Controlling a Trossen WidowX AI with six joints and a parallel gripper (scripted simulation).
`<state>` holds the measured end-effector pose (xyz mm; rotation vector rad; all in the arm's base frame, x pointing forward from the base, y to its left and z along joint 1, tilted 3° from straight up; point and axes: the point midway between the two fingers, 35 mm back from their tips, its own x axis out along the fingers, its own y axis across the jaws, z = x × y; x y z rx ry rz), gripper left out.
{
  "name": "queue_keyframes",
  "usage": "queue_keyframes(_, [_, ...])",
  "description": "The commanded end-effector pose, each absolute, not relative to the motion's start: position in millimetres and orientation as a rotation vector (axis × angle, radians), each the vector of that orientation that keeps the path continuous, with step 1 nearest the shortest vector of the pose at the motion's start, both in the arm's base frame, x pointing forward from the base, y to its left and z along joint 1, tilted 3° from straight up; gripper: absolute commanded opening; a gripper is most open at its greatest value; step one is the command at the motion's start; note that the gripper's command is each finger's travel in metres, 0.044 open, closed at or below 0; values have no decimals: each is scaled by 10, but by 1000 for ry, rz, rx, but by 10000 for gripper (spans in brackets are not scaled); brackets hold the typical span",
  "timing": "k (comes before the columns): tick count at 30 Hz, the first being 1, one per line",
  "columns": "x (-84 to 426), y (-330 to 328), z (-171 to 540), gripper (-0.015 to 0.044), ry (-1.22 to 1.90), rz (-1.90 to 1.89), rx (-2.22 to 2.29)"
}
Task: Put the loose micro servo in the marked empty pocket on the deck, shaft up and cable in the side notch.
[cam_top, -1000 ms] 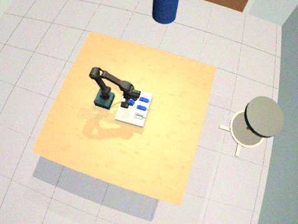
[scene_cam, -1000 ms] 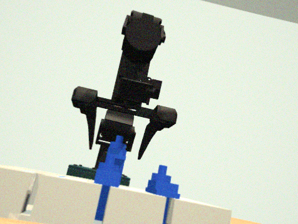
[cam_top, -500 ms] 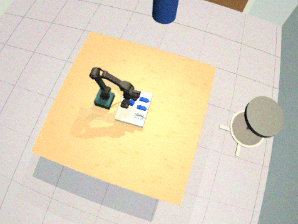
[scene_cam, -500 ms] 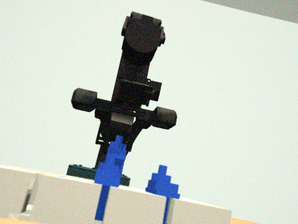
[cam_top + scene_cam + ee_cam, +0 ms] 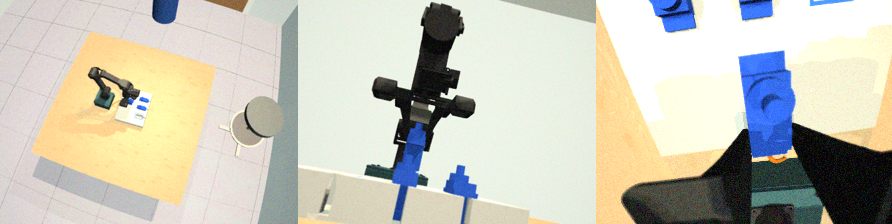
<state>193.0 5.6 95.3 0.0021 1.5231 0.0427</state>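
The loose blue micro servo [image 5: 131, 101] [image 5: 416, 137] [image 5: 768, 135] is upright, its round output-shaft boss facing up. My gripper [image 5: 129, 99] [image 5: 419, 127] [image 5: 768, 131] is shut on its rear end, one finger on each side. The servo appears slightly above the white deck [image 5: 124, 115] [image 5: 370, 195] [image 5: 703, 112]; the exact gap cannot be told. Its orange cable [image 5: 116, 102] [image 5: 777, 159] shows behind it, toward the arm's base. The marked empty pocket [image 5: 139, 116] is outlined in light blue; a bit of its outline [image 5: 831, 3] shows at the wrist view's top edge.
Two seated blue servos [image 5: 144, 99] [image 5: 141, 107] stand in the same row as the pocket; they also show in the exterior view [image 5: 405, 173] [image 5: 461, 185] and at the wrist view's top [image 5: 678, 19] [image 5: 756, 10]. The teal arm base [image 5: 104, 99] [image 5: 796, 175] is close behind the deck.
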Motion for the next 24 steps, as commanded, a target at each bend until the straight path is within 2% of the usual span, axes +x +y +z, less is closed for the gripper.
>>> queue_keyframes(1, [1920,53,1012,0,1511,48,1])
queue_keyframes(10, [1916,40,1011,0,1512,48,1])
queue_keyframes(24, [2235,1,1030,0,1509,48,0])
